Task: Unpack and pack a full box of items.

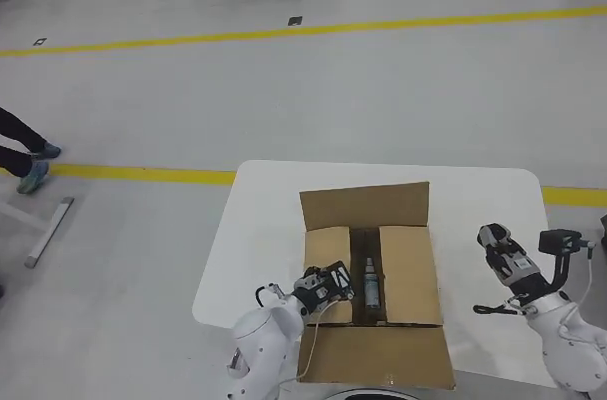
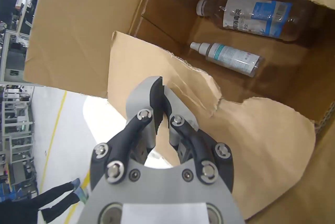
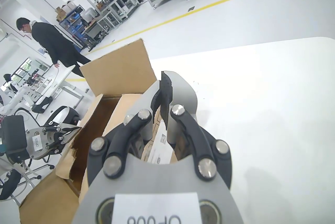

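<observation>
Left gripper (image 2: 158,82), pressed together, at the box's (image 1: 363,207) left flap (image 2: 167,65) — nearer arm; small bottle (image 2: 230,59) and big bottle (image 2: 251,18) lie beyond, lengthwise along the gap; right gripper (image 3: 162,80) — closed too — well apart.

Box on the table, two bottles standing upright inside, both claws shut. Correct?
No. The larger bottle and smaller bottle lie on their sides, per the left wrist view. The box is on the table; left claw and right claw are shut.

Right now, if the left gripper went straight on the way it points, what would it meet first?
Most likely the torn brown cardboard box flap, directly ahead of the left gripper; the gap between them looks small.
</observation>
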`<act>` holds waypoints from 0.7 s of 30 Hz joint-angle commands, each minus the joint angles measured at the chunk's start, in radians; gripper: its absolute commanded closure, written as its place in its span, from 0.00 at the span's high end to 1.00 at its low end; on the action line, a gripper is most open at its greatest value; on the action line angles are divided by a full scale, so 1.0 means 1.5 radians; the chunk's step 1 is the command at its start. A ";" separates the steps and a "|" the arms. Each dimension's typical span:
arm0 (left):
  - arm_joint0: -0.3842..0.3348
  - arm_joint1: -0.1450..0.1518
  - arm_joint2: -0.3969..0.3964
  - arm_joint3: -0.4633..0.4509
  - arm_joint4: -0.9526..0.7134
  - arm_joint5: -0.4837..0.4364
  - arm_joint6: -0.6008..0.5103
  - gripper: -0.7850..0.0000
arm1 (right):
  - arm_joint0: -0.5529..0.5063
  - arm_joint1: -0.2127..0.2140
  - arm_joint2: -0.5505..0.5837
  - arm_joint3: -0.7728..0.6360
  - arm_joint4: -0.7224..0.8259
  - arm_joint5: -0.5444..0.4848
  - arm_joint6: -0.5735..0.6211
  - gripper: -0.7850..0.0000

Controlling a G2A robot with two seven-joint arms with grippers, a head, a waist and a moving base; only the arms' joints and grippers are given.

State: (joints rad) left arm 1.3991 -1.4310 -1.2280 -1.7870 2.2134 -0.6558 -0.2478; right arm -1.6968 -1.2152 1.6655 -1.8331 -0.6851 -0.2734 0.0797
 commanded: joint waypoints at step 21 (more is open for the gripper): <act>-0.002 0.014 -0.006 -0.026 -0.016 0.040 -0.017 1.00 | 0.030 -0.001 -0.007 0.023 0.049 -0.006 0.013 0.03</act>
State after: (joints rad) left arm 1.3907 -1.4115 -1.2313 -1.8095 2.1969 -0.6056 -0.2764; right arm -1.6583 -1.2175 1.6513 -1.8006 -0.6221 -0.2829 0.0958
